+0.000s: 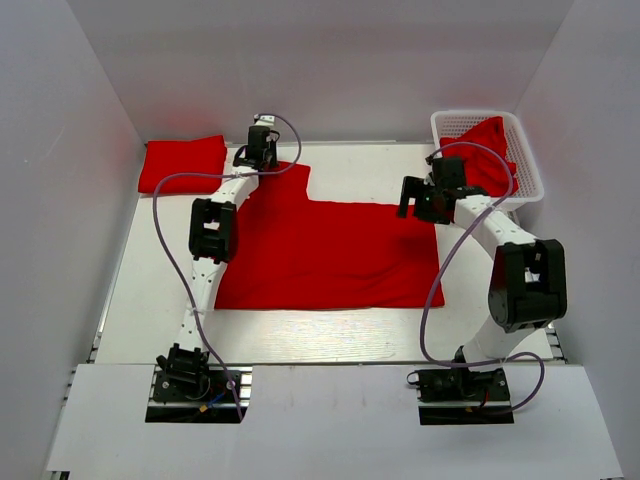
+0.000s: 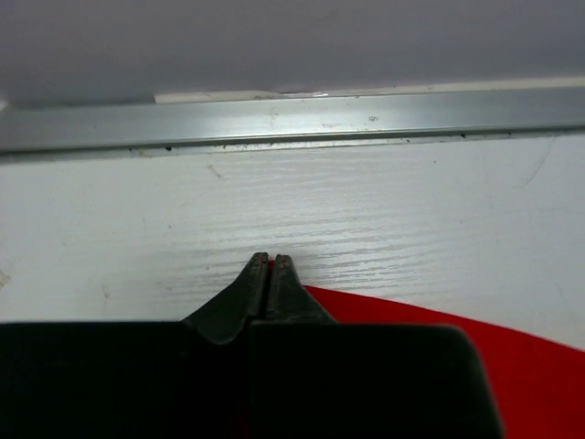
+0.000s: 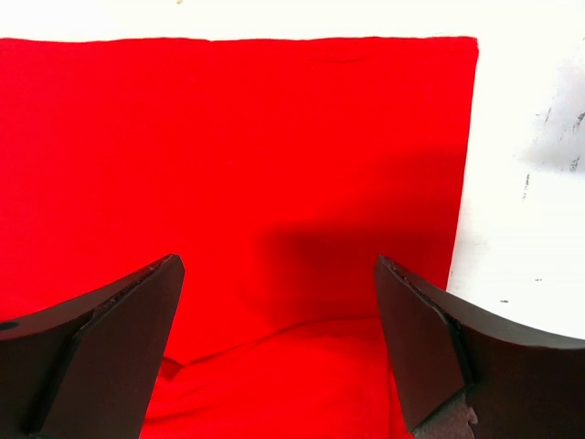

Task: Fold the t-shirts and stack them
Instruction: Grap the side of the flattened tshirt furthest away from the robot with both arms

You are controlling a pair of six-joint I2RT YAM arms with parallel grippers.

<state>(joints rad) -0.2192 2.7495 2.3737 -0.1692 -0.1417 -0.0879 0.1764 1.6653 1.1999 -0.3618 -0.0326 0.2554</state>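
Note:
A red t-shirt [image 1: 330, 250] lies spread flat on the white table, with a step in its far edge. My left gripper [image 1: 260, 156] is at its far left corner. In the left wrist view the gripper [image 2: 268, 265] is shut, with a sliver of the red t-shirt [image 2: 521, 366] pinched between the tips. My right gripper [image 1: 408, 200] hovers over the shirt's far right part. In the right wrist view it [image 3: 277, 262] is open and empty above the red cloth [image 3: 238, 137]. A folded red t-shirt [image 1: 182, 164] lies at the far left.
A white mesh basket [image 1: 530, 178] stands at the far right with another red t-shirt [image 1: 488, 150] in it. A metal rail [image 2: 292, 119] runs along the table's far edge, with white walls on three sides.

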